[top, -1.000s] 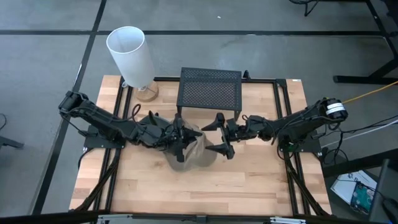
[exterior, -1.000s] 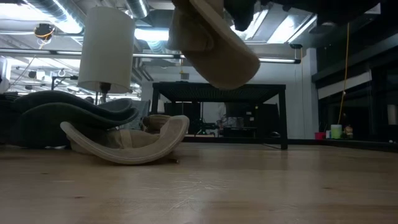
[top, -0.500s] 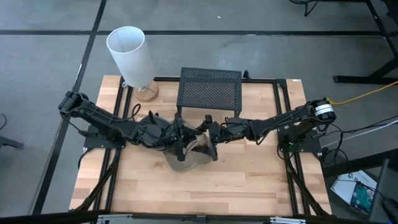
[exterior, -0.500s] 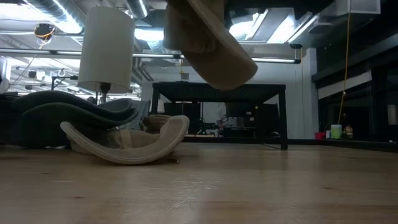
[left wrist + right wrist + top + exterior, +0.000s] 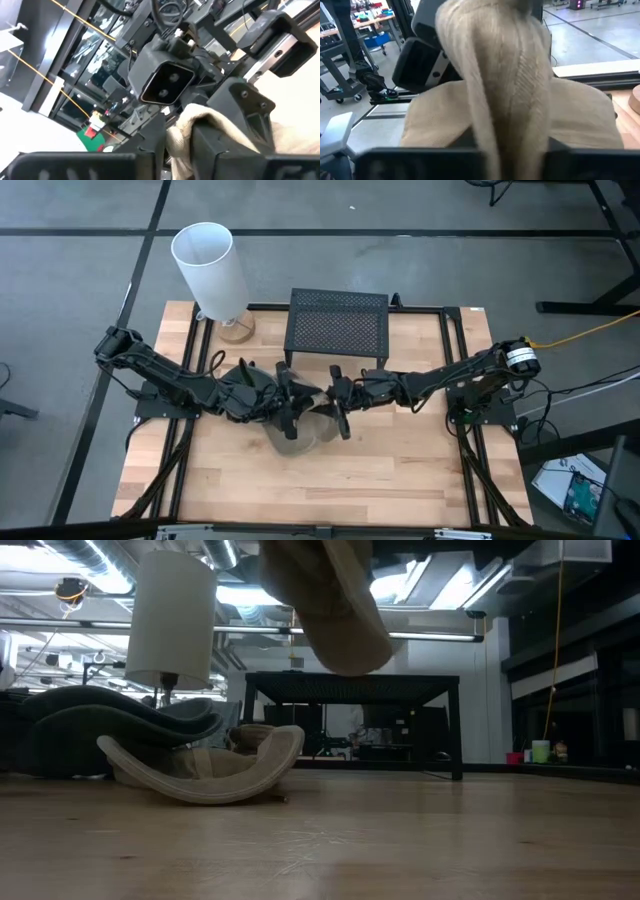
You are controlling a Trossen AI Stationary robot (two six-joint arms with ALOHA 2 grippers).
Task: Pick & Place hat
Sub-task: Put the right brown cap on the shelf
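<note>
A beige cloth hat [image 5: 318, 423] hangs high over the table's middle, seen at the top of the low view [image 5: 325, 610]. My left gripper [image 5: 288, 402] reaches it from the table's left and is shut on it. My right gripper [image 5: 340, 398] reaches it from the right and is shut on its other side. In the right wrist view the hat [image 5: 505, 75] fills the picture. A second beige hat [image 5: 205, 772] lies crown-down on the table, its brim curling up. My left gripper has a bunched bit of the hat's cloth [image 5: 181, 134] between its two fingers, coming level from the table's left. The hat is lifted clear of the table. My right gripper pinches an upright fold of the hat's cloth [image 5: 492, 127] between its two fingers, coming level from the table's right. The rest of the hat spreads beyond the fingers, clear of the table.
A white lamp [image 5: 210, 265] stands on a wooden base at the far left corner. A black mesh stand [image 5: 338, 323] sits at the far middle. The wooden tabletop's near half [image 5: 320, 480] is bare.
My right gripper has gone toward the table's left, up to the hat, and has shut on it. The hanging hat has drawn in narrower and now hangs more steeply. The hat on the table has not moved.
</note>
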